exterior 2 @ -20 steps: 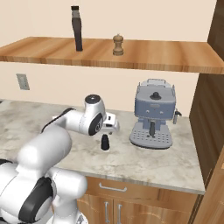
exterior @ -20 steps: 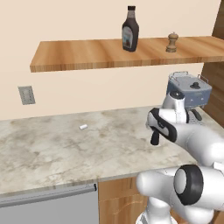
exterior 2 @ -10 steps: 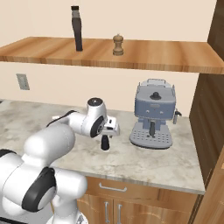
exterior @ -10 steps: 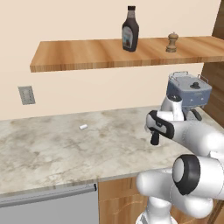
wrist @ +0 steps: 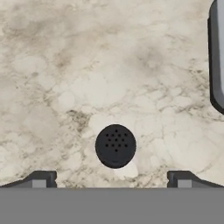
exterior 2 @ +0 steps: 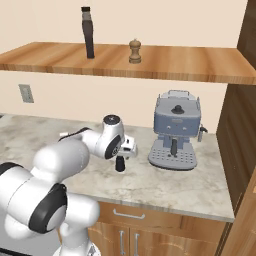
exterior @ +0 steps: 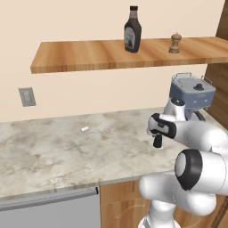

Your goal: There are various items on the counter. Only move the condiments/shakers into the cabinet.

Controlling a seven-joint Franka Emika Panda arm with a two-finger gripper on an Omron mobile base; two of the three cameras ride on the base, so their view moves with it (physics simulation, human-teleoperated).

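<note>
Shaker [wrist: 115,146] sits below wide-spread, seemingly downward-pointing end effector [wrist: 112,178].

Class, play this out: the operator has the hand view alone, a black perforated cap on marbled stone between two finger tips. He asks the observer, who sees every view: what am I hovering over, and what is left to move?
Observer: A small black shaker, upright on the counter.
Operator: What is the grey edge on my right?
Observer: A grey-blue coffee machine, standing apart from the shaker.
Operator: Anything shelved yet?
Observer: The syrup bottle and wooden mill stand on the plank shelf.
Operator: My gripper?
Observer: The gripper is open, fingers either side of the shaker.
</note>
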